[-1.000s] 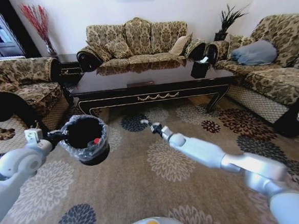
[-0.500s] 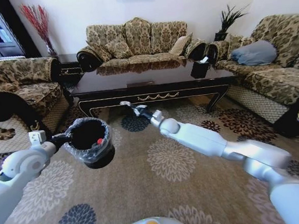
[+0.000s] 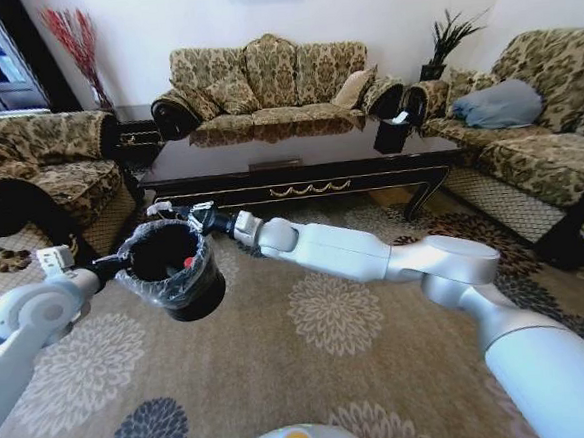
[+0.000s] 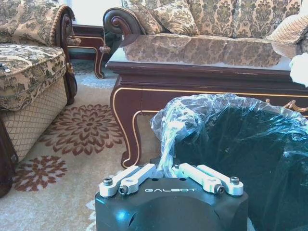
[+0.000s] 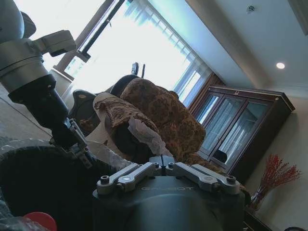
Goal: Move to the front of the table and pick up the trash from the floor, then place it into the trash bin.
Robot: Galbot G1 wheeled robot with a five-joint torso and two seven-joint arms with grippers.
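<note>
My left gripper [image 3: 107,263] holds the black trash bin [image 3: 172,269] off the floor, shut on its rim and clear liner [image 4: 166,139] where the fingers [image 4: 144,172] meet. A red cap [image 3: 188,261] lies inside the bin. My right arm reaches across to the left, and its gripper [image 3: 174,211] hangs over the bin's far rim, shut on a crumpled white tissue [image 3: 159,207]. In the right wrist view the tissue [image 5: 144,135] sticks out between the fingers [image 5: 130,174], above the bin's dark mouth [image 5: 38,178]. The dark table [image 3: 267,153] stands just behind.
Patterned sofas stand to the left [image 3: 38,167], behind the table [image 3: 267,80] and to the right [image 3: 527,132]. The table's curved leg [image 4: 127,125] is close beside the bin. The flowered carpet [image 3: 319,317] spreads open in front of me.
My right arm has swung left with the tissue, from over the middle of the carpet to above the bin's rim. The left arm with the bin shifted only slightly.
</note>
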